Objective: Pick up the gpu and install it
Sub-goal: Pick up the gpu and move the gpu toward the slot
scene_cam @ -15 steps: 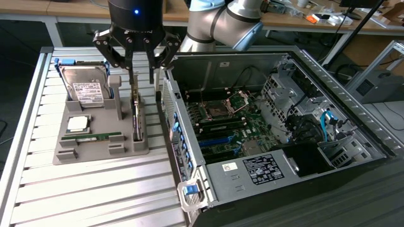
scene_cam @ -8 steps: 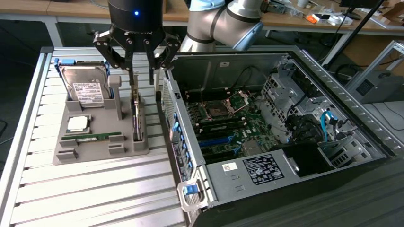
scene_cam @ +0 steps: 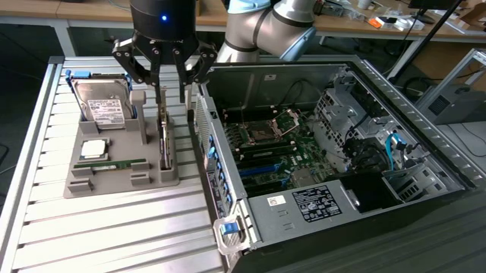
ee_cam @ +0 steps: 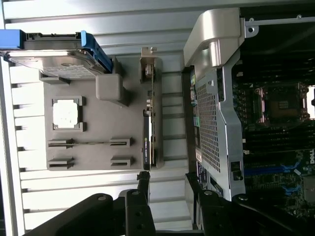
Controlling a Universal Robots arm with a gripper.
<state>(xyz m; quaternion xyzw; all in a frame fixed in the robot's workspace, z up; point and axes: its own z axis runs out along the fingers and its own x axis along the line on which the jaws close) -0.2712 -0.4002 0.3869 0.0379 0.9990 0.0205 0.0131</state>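
Exterior view: black pincer (scene_cam: 172, 90) part open above thin dark gpu (scene_cam: 165, 145), on edge in matte grey tray (scene_cam: 106, 182).

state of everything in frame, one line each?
Black pincer: open, above the card, empty.
Dark flat gpu card, silver bracket: on edge in grey plastic holder, ungripped.
Silver hard drive, white label: propped in holder.
Square silver processor chip: flat in its recess.
Slim green memory stick: lying in its slot.
Black computer case: on its side, open.
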